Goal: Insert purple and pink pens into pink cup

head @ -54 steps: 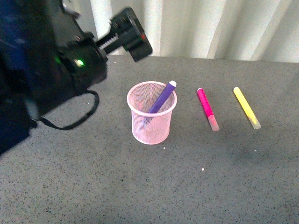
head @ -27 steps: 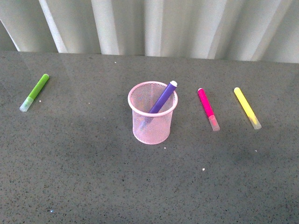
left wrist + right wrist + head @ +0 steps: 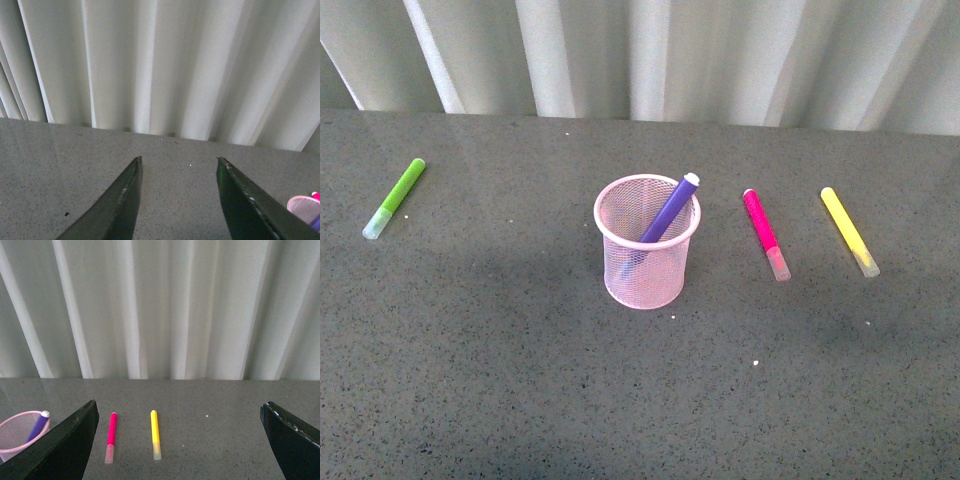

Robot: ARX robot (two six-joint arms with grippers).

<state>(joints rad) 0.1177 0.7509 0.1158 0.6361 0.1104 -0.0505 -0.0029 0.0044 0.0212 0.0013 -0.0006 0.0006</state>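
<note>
Left fingers point(image 3: 120, 205): apart, empty
Right fingers point(image 3: 65, 450): wide, empty
Pens: four: purple point(image 3: 665, 212) in cup point(image 3: 647, 278), pink point(image 3: 763, 243), yellow point(image 3: 848, 230), green point(image 3: 396, 196)
Cup: one

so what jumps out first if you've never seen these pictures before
The pink cup stands at the centre of the front view with the purple pen leaning inside it, white tip above the rim. The pink pen lies flat to its right beside a yellow marker, and a green marker lies alone far to the left.
</note>
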